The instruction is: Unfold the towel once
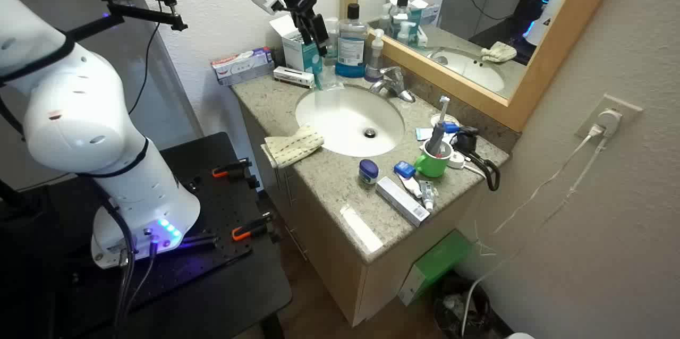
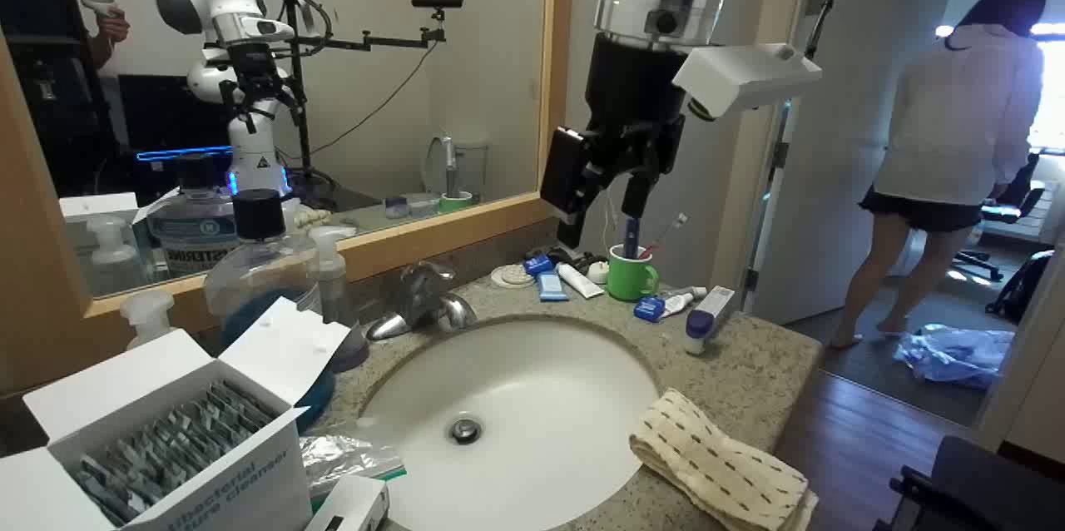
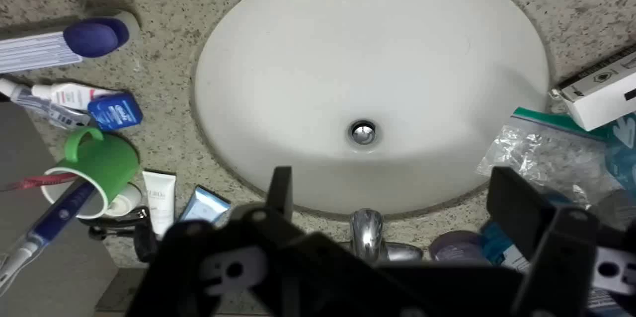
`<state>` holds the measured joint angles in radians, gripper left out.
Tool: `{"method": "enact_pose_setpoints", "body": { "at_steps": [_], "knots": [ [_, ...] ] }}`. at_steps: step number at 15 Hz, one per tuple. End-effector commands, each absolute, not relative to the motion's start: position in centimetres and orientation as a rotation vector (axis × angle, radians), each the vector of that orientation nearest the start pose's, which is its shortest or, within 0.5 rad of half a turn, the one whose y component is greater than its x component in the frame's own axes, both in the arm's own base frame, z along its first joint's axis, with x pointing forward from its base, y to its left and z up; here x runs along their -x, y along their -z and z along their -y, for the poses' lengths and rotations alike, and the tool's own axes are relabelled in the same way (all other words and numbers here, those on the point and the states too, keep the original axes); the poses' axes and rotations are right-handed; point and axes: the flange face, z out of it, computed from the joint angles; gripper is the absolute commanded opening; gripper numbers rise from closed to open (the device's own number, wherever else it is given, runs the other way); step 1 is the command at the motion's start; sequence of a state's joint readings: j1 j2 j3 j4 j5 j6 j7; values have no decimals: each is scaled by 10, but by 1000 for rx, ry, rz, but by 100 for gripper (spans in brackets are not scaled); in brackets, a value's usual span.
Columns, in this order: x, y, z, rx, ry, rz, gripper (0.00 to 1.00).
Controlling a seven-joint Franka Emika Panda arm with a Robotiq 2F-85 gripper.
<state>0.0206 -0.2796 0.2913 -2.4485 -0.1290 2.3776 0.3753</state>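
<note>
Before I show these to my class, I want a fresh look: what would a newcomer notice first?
Probably the white robot arm, large at the left of an exterior view, its gripper open above the counter. Next, the folded cream washcloth, dark-dashed, lapping the rim of the white sink opposite the faucet. Then the green mug beside the basin, holding an electric toothbrush.

Pale wall (image 1: 611, 217), wood-framed mirror (image 2: 358, 102) above speckled counter (image 1: 337, 182).
</note>
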Motion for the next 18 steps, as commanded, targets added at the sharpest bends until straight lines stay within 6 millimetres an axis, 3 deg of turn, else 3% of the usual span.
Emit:
{"method": "enact_pose_setpoints", "body": {
  "at_steps": [1,9,18],
  "knots": [
    [-443,-420,-143,3220,390,30,100],
    [-417,-381,-148,3361,458,244,100],
    [-376,-334,-161,3431,765,255,100]
  ]
}}
